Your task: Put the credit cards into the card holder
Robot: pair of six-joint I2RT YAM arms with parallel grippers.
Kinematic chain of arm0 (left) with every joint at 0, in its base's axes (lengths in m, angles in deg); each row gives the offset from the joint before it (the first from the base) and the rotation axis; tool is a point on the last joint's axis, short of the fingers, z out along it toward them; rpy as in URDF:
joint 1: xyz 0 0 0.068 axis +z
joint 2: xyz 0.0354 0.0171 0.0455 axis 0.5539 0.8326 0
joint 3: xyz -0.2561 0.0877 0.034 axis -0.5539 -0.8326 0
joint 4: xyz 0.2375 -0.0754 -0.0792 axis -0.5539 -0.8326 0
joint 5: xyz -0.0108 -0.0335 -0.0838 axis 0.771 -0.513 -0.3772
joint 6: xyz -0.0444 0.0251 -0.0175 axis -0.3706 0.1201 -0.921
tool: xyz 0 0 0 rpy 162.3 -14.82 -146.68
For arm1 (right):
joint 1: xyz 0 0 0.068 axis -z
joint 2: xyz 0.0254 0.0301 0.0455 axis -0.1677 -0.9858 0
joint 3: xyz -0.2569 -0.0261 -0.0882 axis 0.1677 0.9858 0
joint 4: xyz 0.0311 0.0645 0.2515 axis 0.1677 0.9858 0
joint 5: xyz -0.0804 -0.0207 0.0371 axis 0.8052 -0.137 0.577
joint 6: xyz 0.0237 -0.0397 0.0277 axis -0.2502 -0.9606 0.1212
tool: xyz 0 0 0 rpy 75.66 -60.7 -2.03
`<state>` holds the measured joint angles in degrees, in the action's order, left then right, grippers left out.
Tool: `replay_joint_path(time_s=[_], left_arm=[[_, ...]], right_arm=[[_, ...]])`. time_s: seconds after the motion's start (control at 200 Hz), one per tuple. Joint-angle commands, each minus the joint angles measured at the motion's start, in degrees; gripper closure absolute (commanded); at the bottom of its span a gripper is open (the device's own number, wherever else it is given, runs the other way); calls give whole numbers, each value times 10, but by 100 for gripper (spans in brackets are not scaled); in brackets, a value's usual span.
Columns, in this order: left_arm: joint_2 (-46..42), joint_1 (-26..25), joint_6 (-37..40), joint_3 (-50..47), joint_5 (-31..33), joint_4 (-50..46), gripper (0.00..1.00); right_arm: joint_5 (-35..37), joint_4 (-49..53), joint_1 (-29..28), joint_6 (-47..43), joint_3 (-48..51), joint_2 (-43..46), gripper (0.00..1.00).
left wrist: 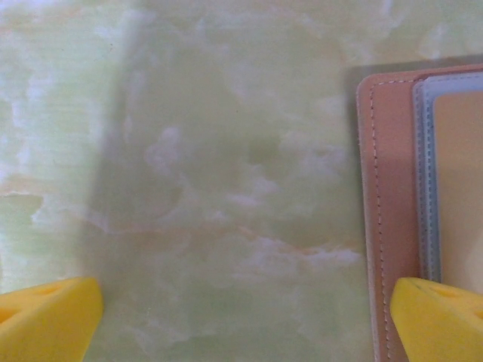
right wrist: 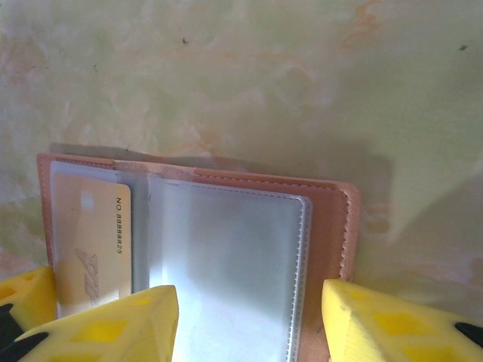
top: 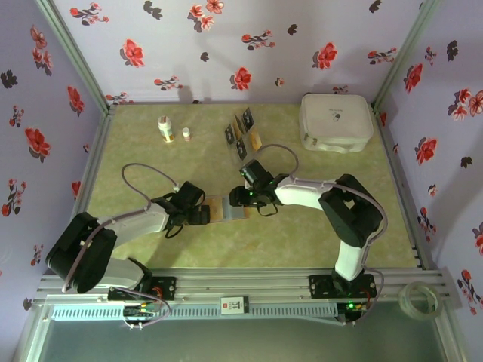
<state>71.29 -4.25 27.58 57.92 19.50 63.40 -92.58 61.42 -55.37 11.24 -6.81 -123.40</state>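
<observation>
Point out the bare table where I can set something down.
Bare table: the right front, between the right arm and the edge, in front of the white case; the left rear corner beside the bottles. Crowded: the middle, where left gripper and right gripper meet at the card holder, with the credit cards just behind.

The card holder [right wrist: 343,226] is showing matt, stitched, leather-like brown; its clear plastic sleeve [right wrist: 226,264], toward 6 o'clock, is gleaming glossy; the marbled table [right wrist: 226,75] is looking smooth.
</observation>
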Motion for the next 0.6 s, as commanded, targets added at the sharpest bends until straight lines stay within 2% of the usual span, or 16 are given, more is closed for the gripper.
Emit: replay_joint_path(time_s=[0.0,0.29,0.465,0.595], left_arm=[[18,-3,-9,3,4,-6,0],[17,-3,-9,-1,4,-2,0],[1,-3,-11,-2,6,-3,0],[-43,8,-18,-3,22,-19,0]], right_arm=[[3,37,-20,-17,-24,-13,48],[-3,46,-33,-15,-41,-12,49],[-44,-4,-34,22,-37,0,49],[-77,-51,-35,65,-40,-2,49]])
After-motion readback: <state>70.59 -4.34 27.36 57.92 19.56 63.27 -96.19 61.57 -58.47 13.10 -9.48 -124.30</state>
